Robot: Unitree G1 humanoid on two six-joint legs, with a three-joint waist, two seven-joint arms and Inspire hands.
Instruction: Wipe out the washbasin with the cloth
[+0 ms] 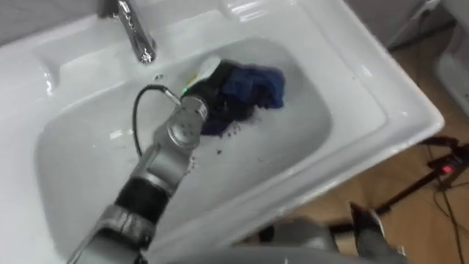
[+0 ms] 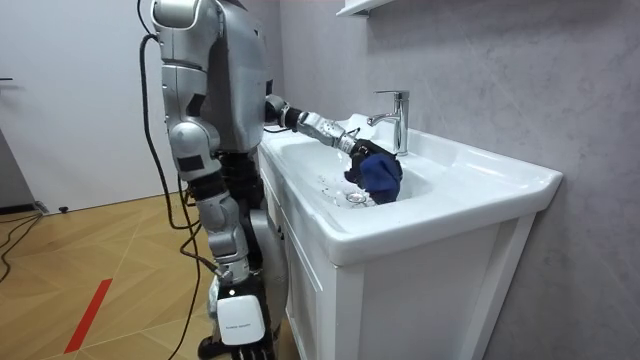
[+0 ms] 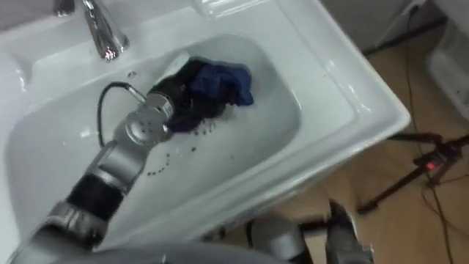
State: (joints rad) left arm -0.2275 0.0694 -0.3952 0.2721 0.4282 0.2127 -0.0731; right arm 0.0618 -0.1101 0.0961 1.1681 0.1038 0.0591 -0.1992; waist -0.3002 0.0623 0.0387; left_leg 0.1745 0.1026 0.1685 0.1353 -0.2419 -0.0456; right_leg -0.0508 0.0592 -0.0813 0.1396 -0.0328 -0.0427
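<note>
The cloth (image 1: 258,85) sits bunched against the back wall of the basin (image 1: 352,103), just right of the tap (image 1: 136,33). The left hand (image 1: 211,94) is clenched on its near-left side, so the cloth leads the hand toward the right rim. The right hand (image 1: 370,231) hangs below the front edge; its state cannot be told.

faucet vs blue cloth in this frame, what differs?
Material: the faucet is shiny rigid metal; the blue cloth is soft and crumpled.
Place: the faucet stands upright on the back rim of the basin; the cloth is bunched inside the bowl.
Contact: the left hand is against the cloth; nothing touches the faucet.
Shared: both are at the back of the basin, close together.
</note>
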